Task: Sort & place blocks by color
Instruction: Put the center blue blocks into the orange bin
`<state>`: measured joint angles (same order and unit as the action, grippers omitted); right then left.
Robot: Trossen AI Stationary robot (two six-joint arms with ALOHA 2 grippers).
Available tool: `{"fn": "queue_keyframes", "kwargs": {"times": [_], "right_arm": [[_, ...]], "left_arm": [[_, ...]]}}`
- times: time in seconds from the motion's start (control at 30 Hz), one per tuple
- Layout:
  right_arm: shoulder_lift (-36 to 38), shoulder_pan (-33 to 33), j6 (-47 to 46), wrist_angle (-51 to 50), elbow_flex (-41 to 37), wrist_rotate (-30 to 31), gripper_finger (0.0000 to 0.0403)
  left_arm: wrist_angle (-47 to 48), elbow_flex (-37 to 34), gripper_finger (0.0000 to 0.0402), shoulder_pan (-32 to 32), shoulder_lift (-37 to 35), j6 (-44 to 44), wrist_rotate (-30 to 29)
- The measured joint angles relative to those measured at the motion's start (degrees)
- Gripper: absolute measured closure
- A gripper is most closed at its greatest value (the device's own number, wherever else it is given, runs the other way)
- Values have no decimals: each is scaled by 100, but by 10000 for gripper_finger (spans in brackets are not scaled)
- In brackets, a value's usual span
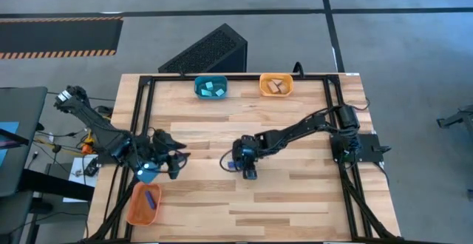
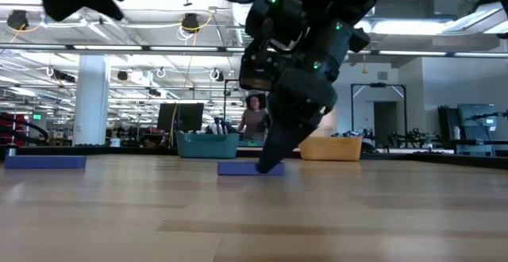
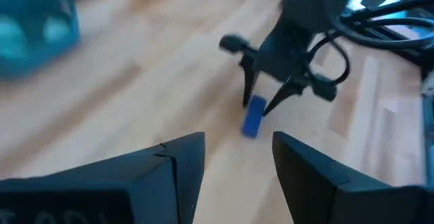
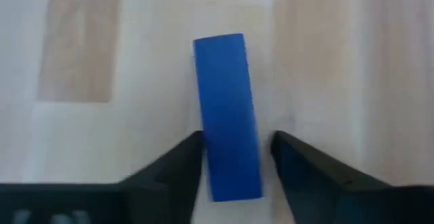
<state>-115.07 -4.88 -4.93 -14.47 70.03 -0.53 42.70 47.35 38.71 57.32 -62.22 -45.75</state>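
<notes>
A dark blue oblong block (image 4: 227, 115) lies flat on the wooden table near its middle (image 1: 231, 166). My right gripper (image 4: 234, 156) is down at the table, open, one finger on each side of the block's end nearest the wrist; it also shows in the low view (image 2: 270, 163). My left gripper (image 3: 237, 159) is open and empty, raised above the table's left part (image 1: 171, 163) and facing the block (image 3: 253, 117). Another blue block (image 1: 150, 198) lies in the orange tray (image 1: 133, 208) at the near left. My right gripper comes at the block from above, its fingers pointing down and lying along its two long sides. One finger (image 4: 186, 159) stands right at the long side (image 4: 201, 142); I cannot tell whether it touches. The other finger (image 4: 291, 159) stands apart. The block lies flat on the table.
A teal tray (image 1: 198, 89) with cyan blocks and an orange tray (image 1: 263, 87) with tan blocks stand at the far edge. A black frame (image 1: 144, 103) runs around the table top. A flat blue thing (image 2: 44, 161) shows at the left in the low view. A person (image 2: 254, 119) stands far behind.
</notes>
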Motion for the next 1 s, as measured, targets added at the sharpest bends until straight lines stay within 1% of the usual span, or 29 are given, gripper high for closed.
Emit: {"fn": "queue_keyframes", "kwargs": {"times": [0.07, 0.13, 0.17, 0.27, 0.33, 0.4, 0.5, 0.6, 0.63, 0.7, 0.83, 1.0], "right_arm": [[-7, 130, 73, 56, -4, -7, 254], [-5, 244, 90, 73, 4, 25, 311], [-4, 287, 69, 83, 9, -3, 328], [39, 405, 38, 201, 1, -342, 331], [162, 452, 15, 260, -34, -350, 331], [338, 452, 22, 592, -21, -326, 331], [612, 467, 96, 921, -2, -273, 331], [733, 495, 319, 1161, -10, -195, 331], [781, 502, 407, 1224, -8, -188, 331], [877, 509, 555, 1271, 43, -139, 331], [909, 487, 829, 1243, 146, -80, 331], [903, 500, 1131, 1276, 291, -62, 331]], "left_arm": [[-177, 0, 241, -191, 9, 443, -123], [-263, 0, 236, -421, 11, 664, -123], [-307, 0, 232, -537, 11, 741, -121], [-365, 0, 221, -831, 11, 825, -122], [-365, -2, 210, -1028, 11, 916, -46], [-424, -2, 196, -1282, 75, 1273, 364], [-802, -9, 172, -1763, 283, 2167, 1182], [-1423, -9, 149, -2267, 531, 3202, 1534], [-1622, -9, 144, -2416, 603, 3485, 1591], [-2044, -9, 136, -2710, 710, 3937, 1913], [-2506, -9, 136, -3184, 872, 4393, 2836], [-2571, -9, 147, -3533, 1043, 4698, 3434]]}}
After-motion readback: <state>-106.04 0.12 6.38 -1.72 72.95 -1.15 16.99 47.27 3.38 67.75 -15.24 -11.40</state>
